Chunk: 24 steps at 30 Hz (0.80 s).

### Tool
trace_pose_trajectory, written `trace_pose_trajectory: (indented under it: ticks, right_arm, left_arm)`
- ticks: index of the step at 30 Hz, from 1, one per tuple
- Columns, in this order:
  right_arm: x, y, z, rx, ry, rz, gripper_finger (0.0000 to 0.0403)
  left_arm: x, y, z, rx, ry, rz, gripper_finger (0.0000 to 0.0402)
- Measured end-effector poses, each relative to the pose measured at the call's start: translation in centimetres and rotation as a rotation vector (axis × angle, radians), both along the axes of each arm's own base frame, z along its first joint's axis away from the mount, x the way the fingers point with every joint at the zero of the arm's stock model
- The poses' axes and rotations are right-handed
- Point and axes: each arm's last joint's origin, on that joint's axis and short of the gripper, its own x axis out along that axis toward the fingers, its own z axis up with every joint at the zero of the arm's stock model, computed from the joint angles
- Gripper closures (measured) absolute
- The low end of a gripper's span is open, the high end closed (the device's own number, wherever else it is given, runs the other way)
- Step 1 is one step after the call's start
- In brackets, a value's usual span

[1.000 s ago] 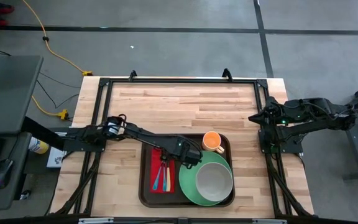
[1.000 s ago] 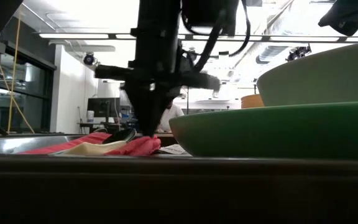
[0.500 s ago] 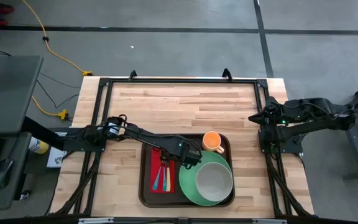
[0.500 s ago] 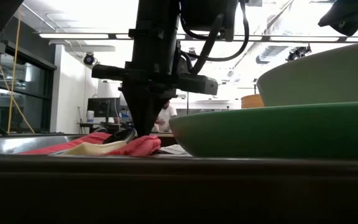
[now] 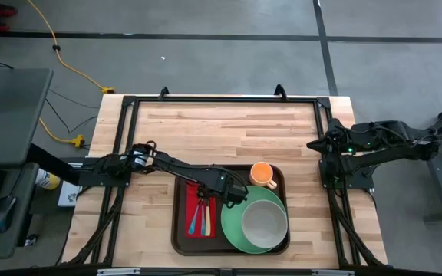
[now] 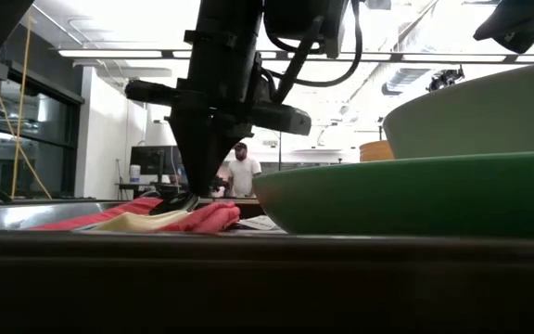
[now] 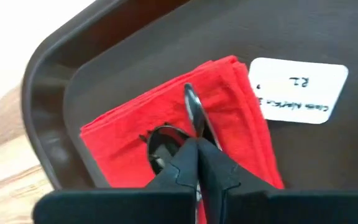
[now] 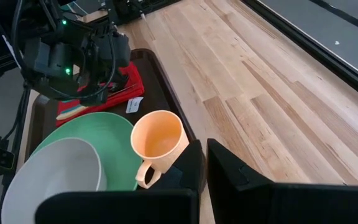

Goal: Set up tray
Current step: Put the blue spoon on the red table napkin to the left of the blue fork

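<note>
The dark brown tray (image 5: pixel 179 230) lies near the table's front edge. On its left part lies a folded red napkin (image 7: pixel 123 130) with coloured utensils (image 5: pixel 199 218) and a dark shiny spoon (image 7: pixel 191 106) on it. A green plate (image 5: pixel 231 226) with a grey bowl (image 5: pixel 264 222) and an orange cup (image 5: pixel 262 175) fill the tray's right part. My left gripper (image 7: pixel 197 148) points steeply down over the napkin, shut, with its tips at the spoon. My right gripper (image 8: pixel 204 163) is shut and raised at the table's right edge. My left gripper comes from above, slanting, and its shut fingertips (image 6: pixel 190 190) meet the spoon where the handle (image 7: pixel 197 132) runs out from under them; the bowl (image 7: pixel 161 142) shows beside them. The spoon lies flat on the napkin. Whether the handle is pinched or only touched, I cannot tell.
A white label (image 7: pixel 298 90) is stuck to the tray floor beside the napkin. Bare wooden tabletop (image 5: pixel 229 130) stretches behind the tray. A black frame rims the table. A person (image 6: pixel 241 174) stands far off in the room.
My left gripper has tipped, and its fingertips have shifted a little toward the table's left, at the spoon. Spoon and napkin have kept their place.
</note>
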Motion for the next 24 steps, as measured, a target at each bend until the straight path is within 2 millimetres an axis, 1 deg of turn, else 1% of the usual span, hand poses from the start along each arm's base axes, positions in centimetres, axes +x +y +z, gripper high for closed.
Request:
trace_pose_trajectory:
  ticks: [7, 14, 24]
  right_arm:
    - [0.00, -0.01, 0.00, -0.003, 0.000, -0.003, 0.0403]
    - [0.00, -0.02, 0.00, -0.005, 0.000, -0.005, 0.0403]
    - [0.00, -0.02, 0.00, -0.010, 0.001, -0.002, 0.0403]
  left_arm:
    - [0.47, -0.04, -0.06, 0.012, -0.052, -0.007, 0.0377]
    - [0.33, 0.05, -0.04, 0.015, -0.036, -0.006, 0.0361]
    - [0.48, 0.03, -0.11, 0.016, -0.051, -0.014, 0.0358]
